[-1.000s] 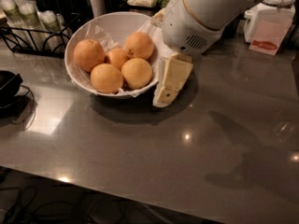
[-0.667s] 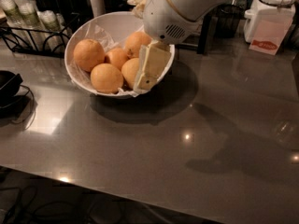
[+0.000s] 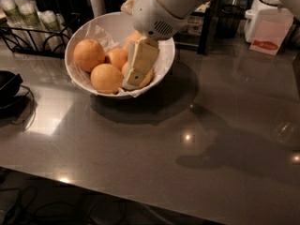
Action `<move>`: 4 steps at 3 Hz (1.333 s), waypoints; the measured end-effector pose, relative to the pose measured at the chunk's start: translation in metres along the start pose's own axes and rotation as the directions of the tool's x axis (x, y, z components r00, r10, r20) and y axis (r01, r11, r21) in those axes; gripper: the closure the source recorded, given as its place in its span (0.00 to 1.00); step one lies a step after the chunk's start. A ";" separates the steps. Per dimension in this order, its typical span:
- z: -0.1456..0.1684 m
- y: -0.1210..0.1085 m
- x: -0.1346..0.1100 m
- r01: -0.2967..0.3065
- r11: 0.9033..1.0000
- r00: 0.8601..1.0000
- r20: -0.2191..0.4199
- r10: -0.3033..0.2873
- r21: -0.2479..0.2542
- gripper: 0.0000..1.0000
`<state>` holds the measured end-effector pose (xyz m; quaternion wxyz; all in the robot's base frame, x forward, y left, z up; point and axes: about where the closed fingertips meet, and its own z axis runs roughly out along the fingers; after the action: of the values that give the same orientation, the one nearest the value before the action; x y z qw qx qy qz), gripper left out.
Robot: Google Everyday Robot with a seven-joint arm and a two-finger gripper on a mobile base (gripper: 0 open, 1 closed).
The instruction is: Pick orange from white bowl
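The white bowl (image 3: 82,32) with its crinkled paper liner stands at the back left of the grey counter. It holds several oranges: one at the left (image 3: 89,55), one at the front (image 3: 107,78), a smaller one in the middle (image 3: 117,57), and one at the back (image 3: 132,39) partly hidden by the arm. My gripper (image 3: 138,65), cream-coloured under the white wrist, hovers above the bowl's right half. It covers most of the right front orange (image 3: 148,78), of which only an edge shows.
A black wire rack (image 3: 33,36) with bottles stands behind the bowl on the left. A black object with a cable (image 3: 8,86) lies at the left edge. A white container with a red label (image 3: 267,32) stands at the back right. The counter's front edge runs along the bottom.
My gripper has moved left from outside the bowl's right rim to above the bowl, over the right front orange. The oranges and bowl have not moved.
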<state>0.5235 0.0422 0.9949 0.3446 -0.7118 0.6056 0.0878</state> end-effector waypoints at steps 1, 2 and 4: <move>0.002 -0.003 -0.006 -0.009 1.000 1.000 0.027 0.008 0.028 0.00; 0.026 -0.019 -0.037 -0.062 0.997 0.986 0.160 0.053 0.050 0.00; 0.051 -0.031 -0.061 -0.099 0.995 0.968 0.235 0.091 0.025 0.00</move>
<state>0.5515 0.1227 1.0014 0.4218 -0.6603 0.5959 0.1761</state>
